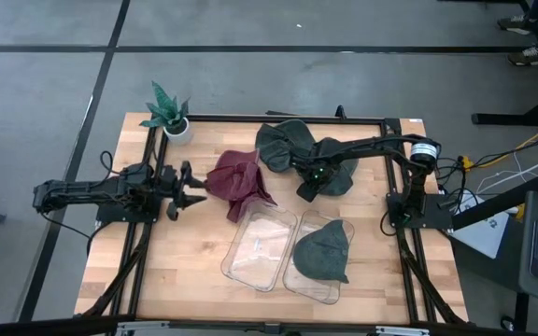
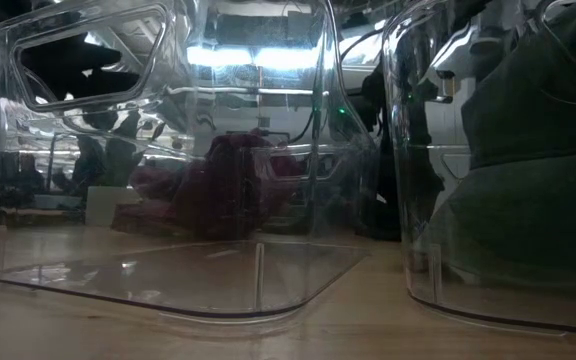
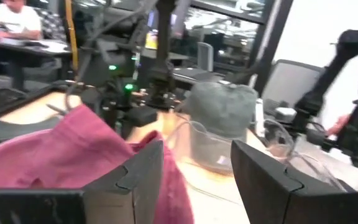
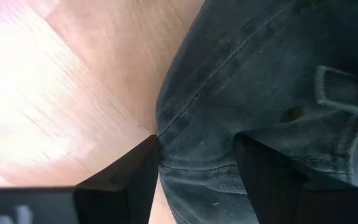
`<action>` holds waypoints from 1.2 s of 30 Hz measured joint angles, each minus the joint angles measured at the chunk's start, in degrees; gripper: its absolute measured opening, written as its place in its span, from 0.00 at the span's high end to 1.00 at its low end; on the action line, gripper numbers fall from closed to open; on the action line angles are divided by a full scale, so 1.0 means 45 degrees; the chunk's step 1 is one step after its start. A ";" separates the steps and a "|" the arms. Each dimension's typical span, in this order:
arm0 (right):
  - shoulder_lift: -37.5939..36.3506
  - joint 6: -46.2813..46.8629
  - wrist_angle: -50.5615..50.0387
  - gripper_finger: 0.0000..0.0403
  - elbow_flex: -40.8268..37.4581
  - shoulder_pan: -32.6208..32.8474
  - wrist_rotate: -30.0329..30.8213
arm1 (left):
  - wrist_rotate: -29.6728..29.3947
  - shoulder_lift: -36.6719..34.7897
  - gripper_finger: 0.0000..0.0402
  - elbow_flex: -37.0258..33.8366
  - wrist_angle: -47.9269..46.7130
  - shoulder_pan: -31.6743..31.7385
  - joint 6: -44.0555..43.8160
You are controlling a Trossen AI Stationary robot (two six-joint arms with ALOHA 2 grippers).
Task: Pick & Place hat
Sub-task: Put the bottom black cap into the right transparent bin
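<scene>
Two clear plastic bins sit closest to the low camera: the left bin (image 2: 168, 160) holds nothing, the right bin (image 2: 498, 160) holds a dark green hat (image 2: 528, 180). From above, both bins lie side by side at the front middle of the wooden table (image 1: 185, 271), the left bin (image 1: 260, 247) bare and the right bin (image 1: 316, 285) carrying that green hat (image 1: 323, 252).

At the far left, the left arm lies low along the table's left side. Its left gripper (image 1: 191, 187) points toward the maroon hat (image 1: 239, 182), with the fingers spread and nothing between them. They stop just short of the crumpled cloth. The left wrist view shows the two dark fingers (image 3: 135, 177) apart, with the maroon hat (image 3: 61, 149) just ahead.

A small potted plant (image 1: 168, 114) stands at the back left corner.

Right of the maroon hat, at the back middle, lies a pile of dark green hats (image 1: 292, 149). The right arm reaches across from its base at the right edge, and the right gripper (image 1: 312, 179) is down on this pile. In the right wrist view its fingers (image 4: 129, 174) stand apart, straddling a fold of dark green fabric (image 4: 260, 93) that fills the gap between them. Whether they pinch it firmly I cannot tell.
</scene>
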 joint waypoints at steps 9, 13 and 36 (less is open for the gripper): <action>0.0600 0.0024 -0.0107 0.82 0.0000 -0.0029 0.0053 | 0.1873 0.0005 0.54 0.0000 -0.0005 0.0000 -0.0005; 0.0600 0.0207 -0.0133 0.90 0.0005 -0.0032 -0.0116 | 0.1709 0.0005 0.54 0.0000 -0.0010 0.0000 -0.0009; -0.2575 0.1812 0.0018 0.90 0.0034 -0.1316 -0.3425 | 0.1698 0.0006 0.54 0.0000 -0.0015 0.0000 -0.0005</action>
